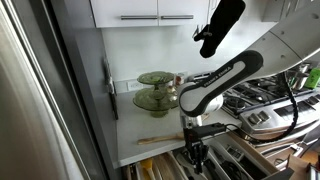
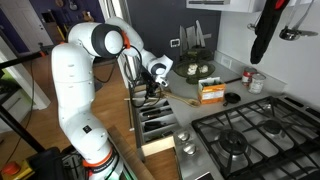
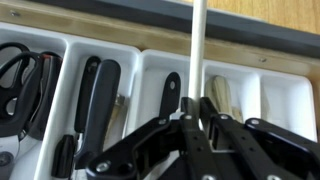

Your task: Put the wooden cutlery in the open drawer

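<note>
Now the wooden utensil (image 3: pixel 198 50) is pinched by its slim handle in the gripper (image 3: pixel 196 110), held right above the open drawer (image 3: pixel 136 75).

Soft, even indoor light; shadows faint. Wrist view: gripper (image 3: pixel 192 110) blurred up close, open drawer (image 3: pixel 137 60) whites bright. Exterior views low-resolution, grainy.

Pretty clearly a home kitchen I'm working in. There's a gas stove (image 2: pixel 245 140) with black grates right next to the table (image 1: pixel 135 125), white cabinets (image 1: pixel 150 10) up on the wall, and a black oven mitt (image 2: pixel 265 35) hanging nearby. Some green glass dishes (image 1: pixel 155 92) sit back in the corner. Under me is the open drawer (image 3: pixel 137 75), split into white compartments full of dark-handled utensils (image 3: pixel 95 100) and scissors (image 3: pixel 20 75). There's a wood floor (image 2: pixel 35 120) too.
</note>
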Robot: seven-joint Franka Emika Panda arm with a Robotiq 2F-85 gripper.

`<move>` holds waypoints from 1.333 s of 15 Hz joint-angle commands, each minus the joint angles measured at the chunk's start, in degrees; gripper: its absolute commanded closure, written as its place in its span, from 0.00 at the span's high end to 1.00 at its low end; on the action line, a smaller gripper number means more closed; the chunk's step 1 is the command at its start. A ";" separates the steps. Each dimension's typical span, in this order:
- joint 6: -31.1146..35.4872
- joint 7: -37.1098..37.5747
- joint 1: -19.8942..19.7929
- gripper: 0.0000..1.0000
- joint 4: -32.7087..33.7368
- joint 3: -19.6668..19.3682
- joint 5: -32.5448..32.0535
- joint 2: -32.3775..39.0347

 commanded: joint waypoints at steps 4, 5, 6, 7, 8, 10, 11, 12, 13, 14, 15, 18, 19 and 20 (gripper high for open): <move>10.08 -0.51 -0.97 0.03 -0.49 -0.76 2.06 2.55; 11.37 -0.44 -1.07 0.03 -0.46 -0.73 2.18 2.83; 12.81 -0.61 -1.13 0.03 -0.46 -0.66 2.22 3.08; 14.09 -0.93 -1.18 0.03 -0.54 -0.57 2.07 3.29; 14.94 -0.53 -1.13 0.03 -0.49 -0.71 1.47 3.60; 16.58 0.07 -1.07 0.03 -0.74 -0.92 0.88 3.87; 17.00 -0.04 -1.17 0.03 -0.81 -0.89 0.98 3.99; 17.63 0.61 -1.15 0.03 -1.03 -1.12 0.76 4.05; 17.90 0.81 -1.20 0.03 -1.12 -1.20 0.70 4.15; 17.78 0.92 -1.16 0.03 -1.23 -1.38 0.12 4.24; 17.57 1.15 -1.17 0.03 -1.25 -1.47 -0.04 4.35; 17.31 0.96 -1.34 0.39 -1.30 -1.61 -0.04 4.27; 17.29 0.99 -1.32 0.44 -1.53 -1.74 -0.23 3.87; 16.72 1.05 -1.44 0.53 -1.87 -1.79 -0.10 3.07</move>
